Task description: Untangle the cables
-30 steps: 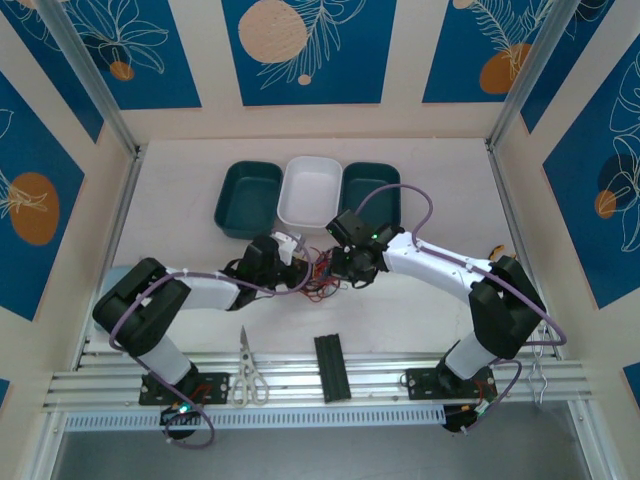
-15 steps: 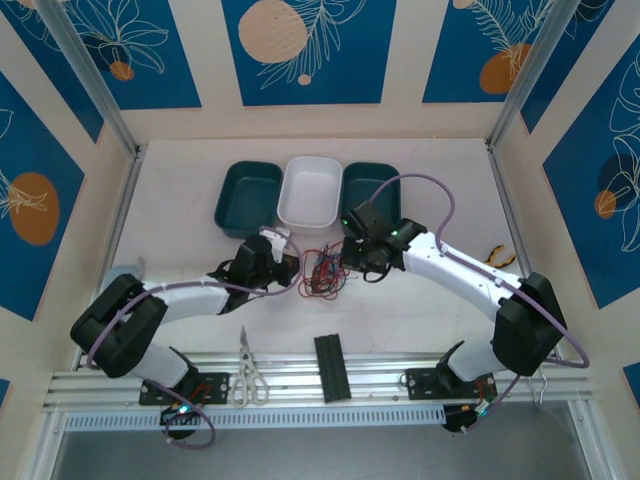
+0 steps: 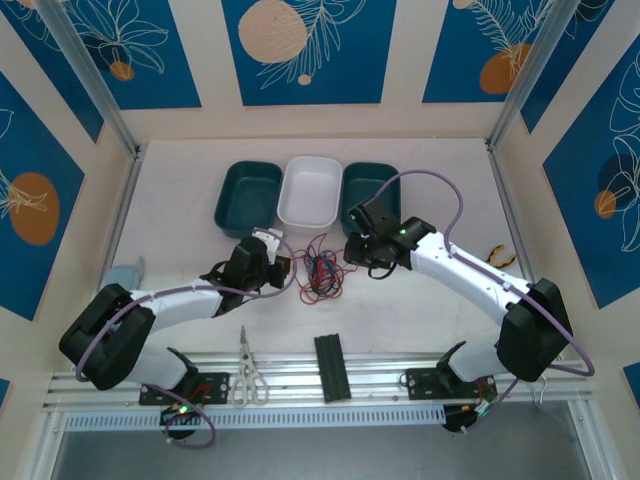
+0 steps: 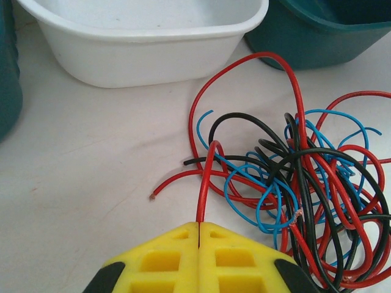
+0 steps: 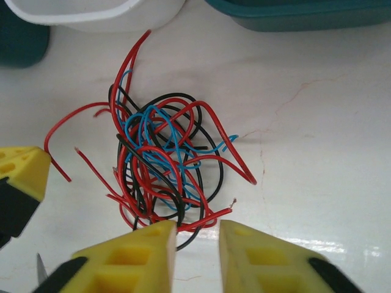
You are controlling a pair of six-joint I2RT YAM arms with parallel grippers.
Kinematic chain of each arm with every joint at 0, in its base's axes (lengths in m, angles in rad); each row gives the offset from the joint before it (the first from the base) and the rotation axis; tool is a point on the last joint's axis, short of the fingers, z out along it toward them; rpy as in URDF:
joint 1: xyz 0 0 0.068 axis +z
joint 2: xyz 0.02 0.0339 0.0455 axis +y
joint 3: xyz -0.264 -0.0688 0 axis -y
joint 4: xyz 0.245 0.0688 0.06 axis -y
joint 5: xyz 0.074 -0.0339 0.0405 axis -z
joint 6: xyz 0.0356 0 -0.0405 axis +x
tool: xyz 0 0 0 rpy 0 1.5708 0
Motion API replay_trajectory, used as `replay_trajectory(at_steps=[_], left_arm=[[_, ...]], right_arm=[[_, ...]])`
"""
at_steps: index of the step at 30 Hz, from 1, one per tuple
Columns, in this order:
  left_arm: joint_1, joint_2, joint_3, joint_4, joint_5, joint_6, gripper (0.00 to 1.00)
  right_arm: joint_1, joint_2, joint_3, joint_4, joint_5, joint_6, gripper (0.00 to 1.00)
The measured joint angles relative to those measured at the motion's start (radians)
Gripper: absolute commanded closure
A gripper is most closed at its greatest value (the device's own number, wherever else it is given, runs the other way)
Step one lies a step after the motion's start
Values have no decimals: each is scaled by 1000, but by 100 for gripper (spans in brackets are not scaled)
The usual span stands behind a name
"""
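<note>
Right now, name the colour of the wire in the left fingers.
Red. The wire between the left fingers shows best in left wrist view.

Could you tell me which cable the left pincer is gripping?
The red cable: it alone runs into the shut left pincer; black and blue ones lie loose.

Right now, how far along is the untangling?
Done: nothing visibly; no strand lies apart and the white tray looks bare. In hand: the left gripper is shut on one red cable end, the right gripper open at the knot's edge. Left: the red, black and blue cables lie in one knot.
</note>
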Motion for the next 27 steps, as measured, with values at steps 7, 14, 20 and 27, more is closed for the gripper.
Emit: replay_trajectory(at_steps=[7,14,20,27], left_arm=[[0,3,0,0,14,0,100],[0,8,0,0,25,-1,100],[0,8,0,0,25,-3,100],[0,8,0,0,24,-4,93]], right_arm=[[-85,8,-62,49,-80,-71,67],[-111,79,-69,84,-108,-172,63],[-112,163,-48,92,-113,-229,63],[-112,210,-39,121,-123,-254,96]])
